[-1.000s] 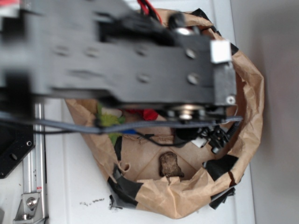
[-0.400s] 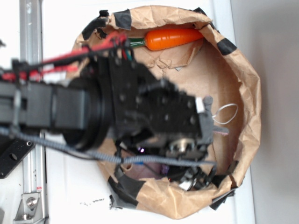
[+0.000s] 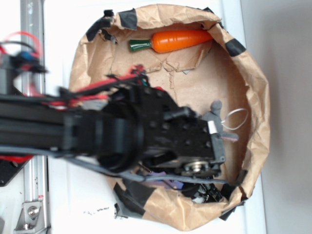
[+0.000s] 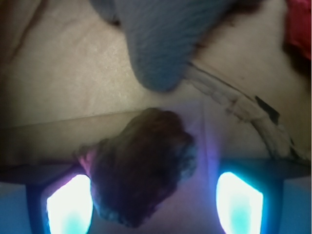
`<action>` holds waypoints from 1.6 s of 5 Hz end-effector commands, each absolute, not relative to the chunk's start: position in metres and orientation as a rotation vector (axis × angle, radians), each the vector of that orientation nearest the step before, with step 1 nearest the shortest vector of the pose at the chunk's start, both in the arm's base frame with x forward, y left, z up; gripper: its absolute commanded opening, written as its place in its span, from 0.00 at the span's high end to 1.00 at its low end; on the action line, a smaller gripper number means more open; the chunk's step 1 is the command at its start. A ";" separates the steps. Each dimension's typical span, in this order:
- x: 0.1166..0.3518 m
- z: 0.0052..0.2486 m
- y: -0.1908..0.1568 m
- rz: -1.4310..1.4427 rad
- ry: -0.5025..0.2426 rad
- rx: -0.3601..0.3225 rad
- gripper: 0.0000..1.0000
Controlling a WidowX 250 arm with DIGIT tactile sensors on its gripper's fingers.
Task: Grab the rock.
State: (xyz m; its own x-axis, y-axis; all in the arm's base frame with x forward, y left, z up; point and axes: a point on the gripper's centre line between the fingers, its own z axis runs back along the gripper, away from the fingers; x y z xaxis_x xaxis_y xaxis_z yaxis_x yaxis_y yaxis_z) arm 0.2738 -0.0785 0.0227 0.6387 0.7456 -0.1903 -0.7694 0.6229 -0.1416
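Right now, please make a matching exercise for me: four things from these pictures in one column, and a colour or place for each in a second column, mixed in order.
Things:
1. carrot
2. rock
3. plush toy
4. paper bag

Descriptions:
A. grey, above the rock in the wrist view
B. orange, near the bag's top edge
C. brown, holds the other things
D. brown, between the fingers of the gripper

Pairs: 1-B, 2-D, 3-A, 4-C
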 end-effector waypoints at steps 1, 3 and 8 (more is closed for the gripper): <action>0.272 0.036 -0.079 0.844 0.121 -0.180 1.00; 0.300 0.131 -0.016 0.686 -0.122 -0.271 1.00; 0.275 0.203 0.007 0.049 -0.269 0.012 1.00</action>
State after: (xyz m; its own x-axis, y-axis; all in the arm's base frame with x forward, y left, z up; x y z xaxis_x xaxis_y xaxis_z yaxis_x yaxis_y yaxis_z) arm 0.2753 -0.0014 0.1905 0.9742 0.0255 0.2241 -0.0280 0.9996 0.0080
